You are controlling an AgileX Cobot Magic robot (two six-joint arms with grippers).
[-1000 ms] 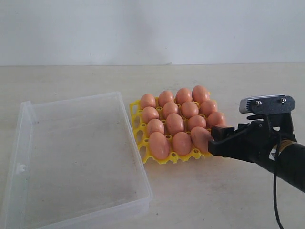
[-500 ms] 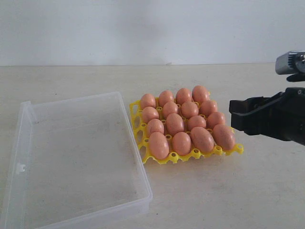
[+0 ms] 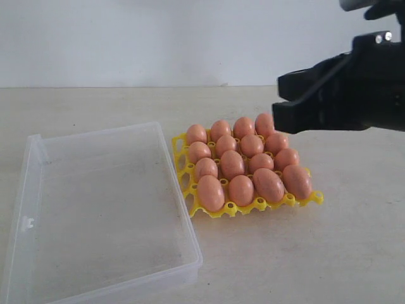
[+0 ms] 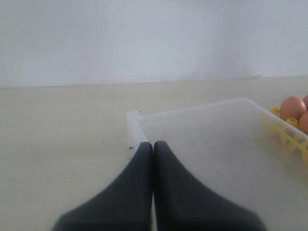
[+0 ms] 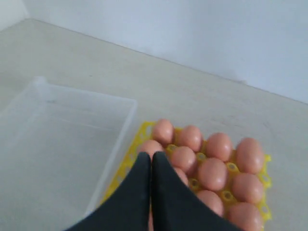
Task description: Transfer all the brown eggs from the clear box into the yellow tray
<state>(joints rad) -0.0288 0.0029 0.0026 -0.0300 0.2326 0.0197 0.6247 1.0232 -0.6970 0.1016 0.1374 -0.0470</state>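
The yellow tray (image 3: 185,166) sits mid-table, its cups filled with brown eggs (image 3: 232,164). No egg lies in the clear box (image 3: 95,209) to its left. My right gripper (image 3: 276,109) hangs raised on the near side of the tray, shut with nothing in it. The right wrist view looks down past the shut fingertips of the right gripper (image 5: 151,155) onto the eggs (image 5: 213,173), the tray (image 5: 123,169) and the box (image 5: 43,144). My left gripper (image 4: 153,143) is shut and empty near a corner of the box (image 4: 202,139); an egg (image 4: 292,107) and the tray's edge (image 4: 287,139) show past the box.
A pale wooden tabletop (image 3: 329,253) runs back to a plain white wall (image 3: 158,38). The box's small clasp tab (image 3: 26,223) is on its left rim. The left arm does not show in the exterior view.
My right gripper has risen from beside the tray's near right corner and moved up and toward the exterior camera. The eggs, tray and box have stayed put.
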